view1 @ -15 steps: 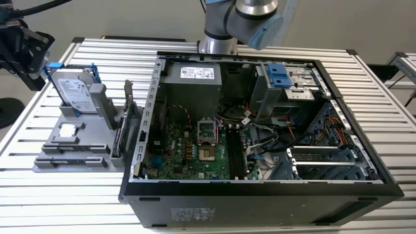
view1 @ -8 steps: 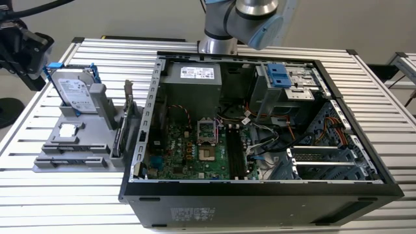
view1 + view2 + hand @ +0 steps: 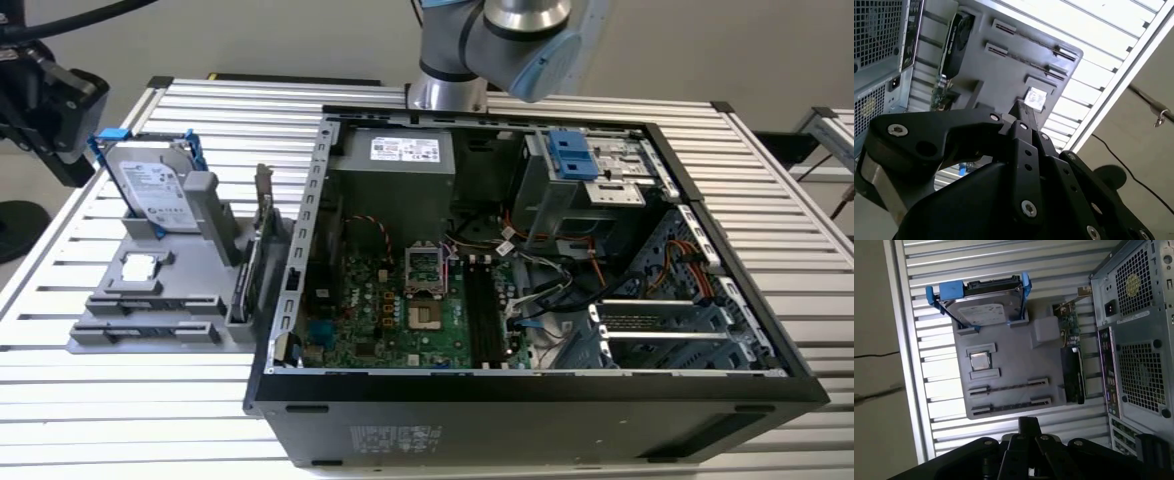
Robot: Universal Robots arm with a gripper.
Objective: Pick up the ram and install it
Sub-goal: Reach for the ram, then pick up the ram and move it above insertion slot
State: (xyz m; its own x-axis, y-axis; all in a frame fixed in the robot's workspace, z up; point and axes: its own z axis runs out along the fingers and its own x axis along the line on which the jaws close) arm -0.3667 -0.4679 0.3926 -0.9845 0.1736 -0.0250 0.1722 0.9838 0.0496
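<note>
My gripper (image 3: 67, 160) hangs over the table's corner at the exterior view's left, above and beyond the grey parts tray (image 3: 100, 335). In both wrist views its fingers meet in one narrow black tip (image 3: 1021, 107) (image 3: 1029, 422) with nothing between them. I cannot pick out the ram with certainty. The tray's two long holders (image 3: 1006, 386) (image 3: 1006, 403) show thin dark grooves. A long dark strip (image 3: 483, 310) runs along the motherboard's memory slots inside the open computer case (image 3: 320, 200). I cannot tell whether that strip is the ram or bare slots.
On the tray stand a silver hard drive with blue rails (image 3: 154, 185) (image 3: 981, 305), a small square chip (image 3: 138, 266) (image 3: 979, 361) and an upright card with a metal bracket (image 3: 254, 260) (image 3: 1071, 360). The ribbed metal table's edge (image 3: 904, 365) lies beside the tray. A second table (image 3: 830, 130) stands at the exterior view's right.
</note>
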